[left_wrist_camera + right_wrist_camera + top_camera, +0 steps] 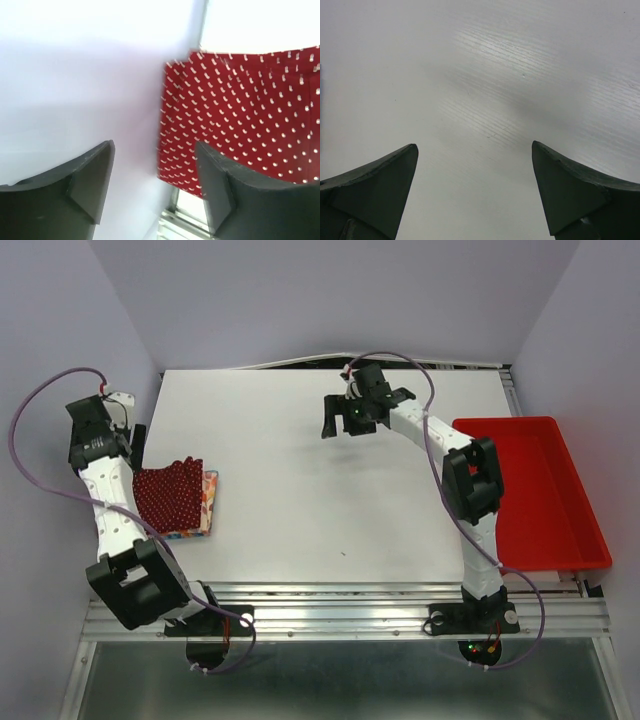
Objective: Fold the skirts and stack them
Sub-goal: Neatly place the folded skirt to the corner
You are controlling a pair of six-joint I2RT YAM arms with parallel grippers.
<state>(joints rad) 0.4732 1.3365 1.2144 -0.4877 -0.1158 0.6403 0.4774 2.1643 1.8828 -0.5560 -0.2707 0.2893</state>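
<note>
In the top external view, a white rectangular table top was seen enclosed by pale lavender walls, with a ribbed aluminium frame along its 6 o'clock edge. A red plastic tray was set against the table's 3 o'clock side.

At the 9 o'clock edge lay a folded stack. The dark red cloth skirt with tiny white dots was on top. The cream-white skirt with orange flowers showed beneath it on the 3 o'clock side. A thin multicoloured edge was visible at the bottom, too small to identify.

The left gripper was held just beside the stack, at its 10 o'clock. In its wrist view the fingers were spread apart with nothing between them, and the dotted skirt lay beyond.

The right gripper was poised toward 12 o'clock. Its jaws were fully spread over bare table, and nothing was gripped.
</note>
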